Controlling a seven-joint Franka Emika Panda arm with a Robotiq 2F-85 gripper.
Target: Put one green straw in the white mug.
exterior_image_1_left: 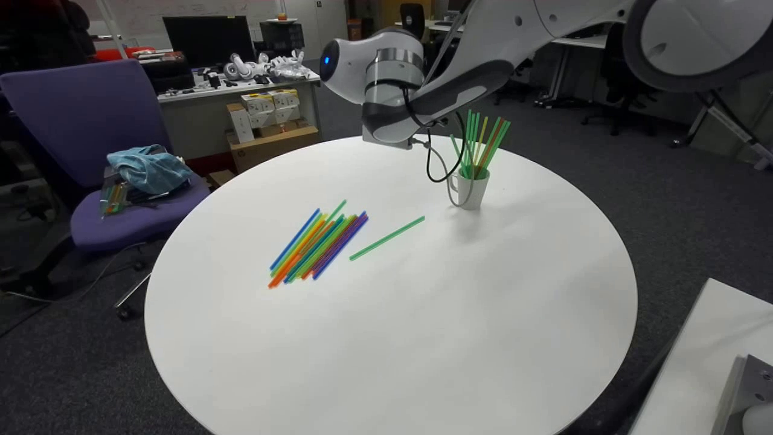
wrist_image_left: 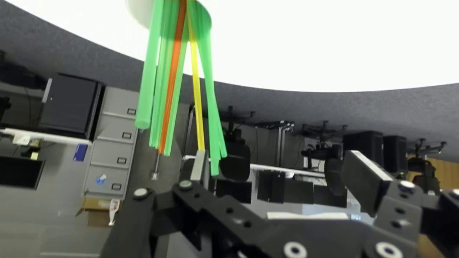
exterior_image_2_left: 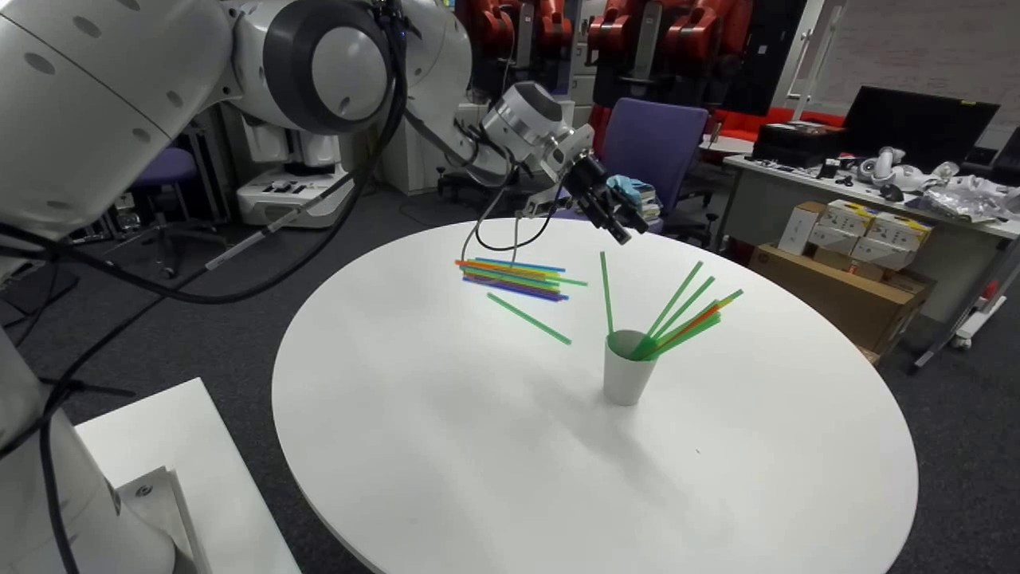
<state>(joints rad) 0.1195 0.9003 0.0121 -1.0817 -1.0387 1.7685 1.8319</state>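
The white mug (exterior_image_1_left: 473,194) stands upright on the round table with several green straws (exterior_image_2_left: 683,299), an orange straw (wrist_image_left: 175,64) and a yellow straw (wrist_image_left: 196,82) leaning in it. One green straw (exterior_image_2_left: 605,291) in the mug tilts apart from the others. Another green straw (exterior_image_1_left: 386,238) lies alone on the table. My gripper (wrist_image_left: 278,161) is open and holds nothing. In the wrist view, green straw ends show just inside its left finger (wrist_image_left: 199,168); whether they touch it I cannot tell. The gripper (exterior_image_2_left: 629,228) hangs above straw height in an exterior view.
A pile of coloured straws (exterior_image_1_left: 320,244) lies beside the single green one on the white table (exterior_image_1_left: 423,344). Looped cables (exterior_image_1_left: 430,163) hang from the wrist and cross in front of the mug. A purple chair (exterior_image_1_left: 90,121) stands past the table edge.
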